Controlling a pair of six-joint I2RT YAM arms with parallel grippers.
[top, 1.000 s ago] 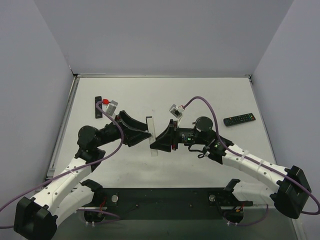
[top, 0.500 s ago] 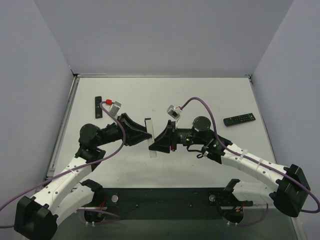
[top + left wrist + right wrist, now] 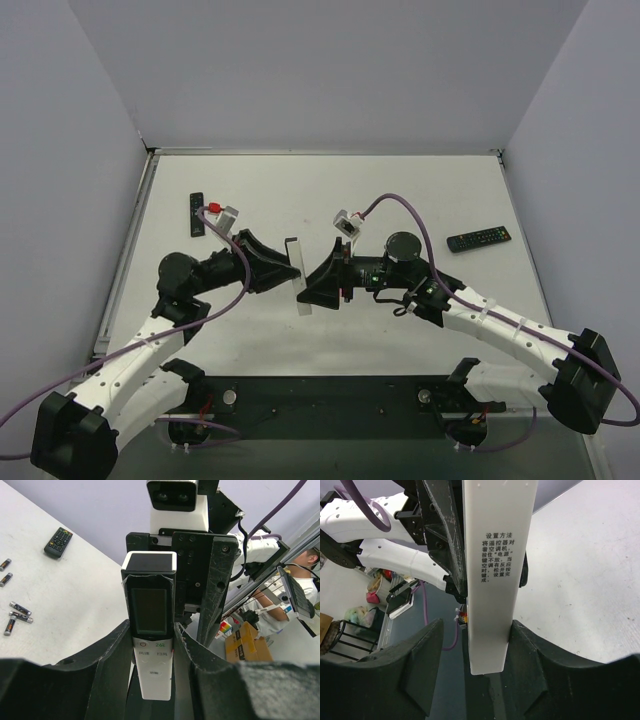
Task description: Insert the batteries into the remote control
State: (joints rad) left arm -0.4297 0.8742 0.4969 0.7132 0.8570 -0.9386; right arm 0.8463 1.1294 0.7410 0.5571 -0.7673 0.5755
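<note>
Widest thing out here is the table (image 3: 400, 190), flat, matte and white, walled in by pale panels. Over it lean the two arms, glossy white shells with black joints and looping purple cables, the left arm (image 3: 130, 360) and the right arm (image 3: 510, 335) meeting nose to nose mid-table.

The left gripper (image 3: 152, 626) has its chunky, rough black fingers pressed against both long edges of the white remote (image 3: 495, 555), a firm clamp. The right gripper (image 3: 477, 624) stands parted around the same remote. One finger is against an edge, with a clear gap on the other side.

That remote is a long, slim slab of smooth white plastic with rounded corners, held up off the table between the two.

Smaller now: a black button-covered remote (image 3: 479, 239) lies on the table's right side, and a shorter black one (image 3: 196, 214) lies on the left.

Smallest of all are the batteries (image 3: 17, 614), little dark cylinders with pale metal ends. In the left wrist view they lie scattered loose on the table, well apart from the white remote.

Writing next. The remote's face has a dark rectangular display, a red power symbol and green digits, and the small labels under them are too blurred to read. Its plain back carries a block of printed Chinese, headed 设置方法.
</note>
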